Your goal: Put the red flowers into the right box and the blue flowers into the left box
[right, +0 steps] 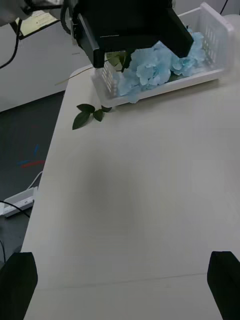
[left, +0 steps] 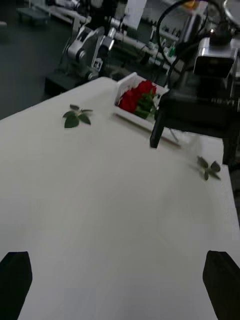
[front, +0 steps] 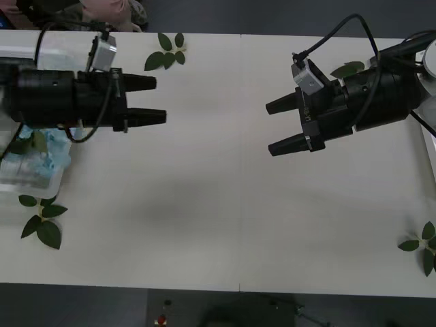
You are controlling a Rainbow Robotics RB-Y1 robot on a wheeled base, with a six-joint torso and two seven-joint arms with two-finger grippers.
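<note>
Wrist views reveal blue flowers (right: 155, 67) and red flowers (left: 137, 96) boxed; both hands' fingers apart.

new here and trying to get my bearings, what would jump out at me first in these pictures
Two black grippers face each other over the bare middle of the white table, the left gripper and the right gripper, both open and holding nothing. Next, the colour: the blue flowers heaped in the left box, and the red flowers lying in the right box at the opposite end.
</note>
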